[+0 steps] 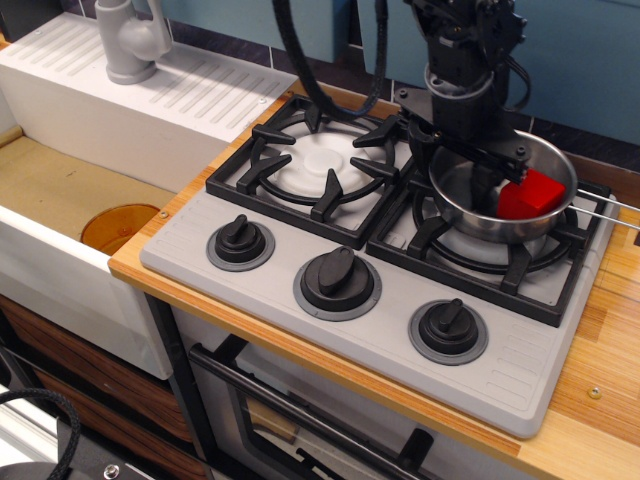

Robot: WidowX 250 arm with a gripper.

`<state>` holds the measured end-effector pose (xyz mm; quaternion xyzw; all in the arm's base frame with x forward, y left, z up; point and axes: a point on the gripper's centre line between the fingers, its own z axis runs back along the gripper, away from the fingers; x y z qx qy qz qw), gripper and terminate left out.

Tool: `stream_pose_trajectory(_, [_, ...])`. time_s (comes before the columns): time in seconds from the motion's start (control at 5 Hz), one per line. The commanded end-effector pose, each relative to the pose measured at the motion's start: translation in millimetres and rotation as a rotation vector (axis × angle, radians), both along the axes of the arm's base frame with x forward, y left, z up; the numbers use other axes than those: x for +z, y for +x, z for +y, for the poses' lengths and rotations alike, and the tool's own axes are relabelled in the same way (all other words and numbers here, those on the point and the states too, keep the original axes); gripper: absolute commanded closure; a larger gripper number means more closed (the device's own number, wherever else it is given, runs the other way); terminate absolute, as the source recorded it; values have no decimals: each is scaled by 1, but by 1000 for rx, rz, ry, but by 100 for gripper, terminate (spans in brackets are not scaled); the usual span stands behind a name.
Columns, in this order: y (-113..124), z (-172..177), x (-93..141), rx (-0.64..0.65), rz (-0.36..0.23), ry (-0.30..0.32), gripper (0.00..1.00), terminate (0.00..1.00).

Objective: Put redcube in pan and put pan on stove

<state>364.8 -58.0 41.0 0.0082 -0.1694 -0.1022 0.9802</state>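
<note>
The shiny steel pan (503,228) sits on the right burner of the grey stove (380,335), its wire handle pointing right. The redcube (536,193) lies inside the pan, against its right side. My black gripper (452,168) is lowered over the pan's left rim. One finger (418,145) is outside the rim and the other (488,188) is inside the pan, just left of the cube. The fingers stand wide apart, so the gripper is open and holds nothing. It hides part of the pan's left inside.
The left burner (322,160) carries nothing. Three black knobs (337,280) line the stove's front. A white sink (60,210) with a faucet (130,40) and an orange drain disc (118,225) lies to the left. Wooden counter (600,380) borders the stove on the right.
</note>
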Motion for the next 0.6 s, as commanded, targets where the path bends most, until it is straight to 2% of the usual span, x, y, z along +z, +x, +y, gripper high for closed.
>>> stream_pose_trajectory(0.0, [-9, -10, 31, 23, 32, 33, 100, 0])
stream_pose_trajectory(0.4, [-25, -25, 77, 53, 76, 90, 100, 0])
